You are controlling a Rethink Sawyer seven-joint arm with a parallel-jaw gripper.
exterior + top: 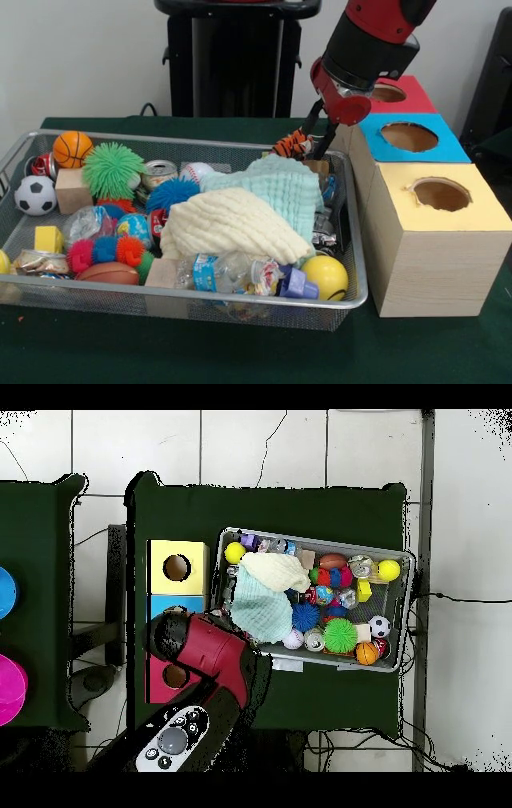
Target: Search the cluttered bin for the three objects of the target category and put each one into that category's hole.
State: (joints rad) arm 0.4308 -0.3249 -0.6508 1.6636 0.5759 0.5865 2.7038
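My gripper (310,146) hangs over the far right corner of the silver wire-mesh bin (358,264) and is open around the orange striped tiger plush (290,146), which sits in the bin by the rim. The red-topped hole (390,93) is behind and to the right of the gripper, on the farthest wooden box. In the overhead view the red arm (215,654) covers the gripper and the tiger; the red-topped box (160,677) shows beside it, and the bin (405,624) lies to the right. No other plush animal shows; a tan one with pink ears is hidden.
A blue-topped box (436,148) and a yellow-topped box (480,212) stand in a row right of the bin. A mint cloth (280,188) and a cream cloth (232,224) lie over the bin's middle. Spiky balls, sport balls, cans, blocks and a bottle (232,272) fill the rest.
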